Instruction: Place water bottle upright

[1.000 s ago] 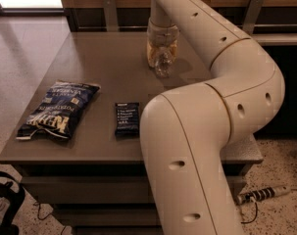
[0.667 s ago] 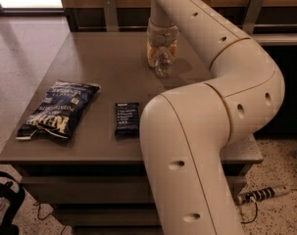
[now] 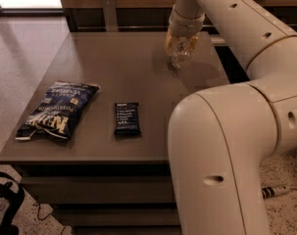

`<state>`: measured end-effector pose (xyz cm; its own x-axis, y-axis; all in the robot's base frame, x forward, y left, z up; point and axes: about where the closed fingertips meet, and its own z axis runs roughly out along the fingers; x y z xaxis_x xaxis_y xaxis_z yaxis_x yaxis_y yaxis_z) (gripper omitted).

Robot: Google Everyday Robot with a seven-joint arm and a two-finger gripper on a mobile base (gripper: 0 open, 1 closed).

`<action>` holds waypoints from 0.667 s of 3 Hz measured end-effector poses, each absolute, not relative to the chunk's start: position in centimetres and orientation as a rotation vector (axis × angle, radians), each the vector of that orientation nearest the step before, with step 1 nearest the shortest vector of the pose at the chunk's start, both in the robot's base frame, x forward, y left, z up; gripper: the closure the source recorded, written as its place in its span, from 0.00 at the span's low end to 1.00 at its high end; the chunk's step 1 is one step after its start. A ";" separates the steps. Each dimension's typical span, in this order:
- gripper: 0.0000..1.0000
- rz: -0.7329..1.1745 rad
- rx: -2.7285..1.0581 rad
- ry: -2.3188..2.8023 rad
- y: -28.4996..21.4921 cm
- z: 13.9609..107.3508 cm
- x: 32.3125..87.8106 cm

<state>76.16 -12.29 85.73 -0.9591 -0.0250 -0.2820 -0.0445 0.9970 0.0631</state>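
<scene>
The water bottle (image 3: 180, 54) is a small clear plastic bottle at the far right of the dark table (image 3: 123, 67). It hangs below my gripper (image 3: 181, 42) with its lower end just over the tabletop. The gripper comes down from above and is shut on the bottle's upper part, hiding that part. The arm's wrist and big white links fill the right side of the view.
A dark blue chip bag (image 3: 57, 110) lies at the table's front left. A dark snack bar (image 3: 127, 119) lies at front centre. A wooden wall with a metal post (image 3: 108, 12) runs behind the table. A cable (image 3: 275, 192) lies on the floor at right.
The gripper and the water bottle have shifted to the right together along the table's far side. The chip bag and snack bar have not moved.
</scene>
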 end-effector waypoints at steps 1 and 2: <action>1.00 0.121 0.006 2.817 -14.2 86.9 75.6; 1.00 0.182 0.003 2.750 -15.8 88.2 75.0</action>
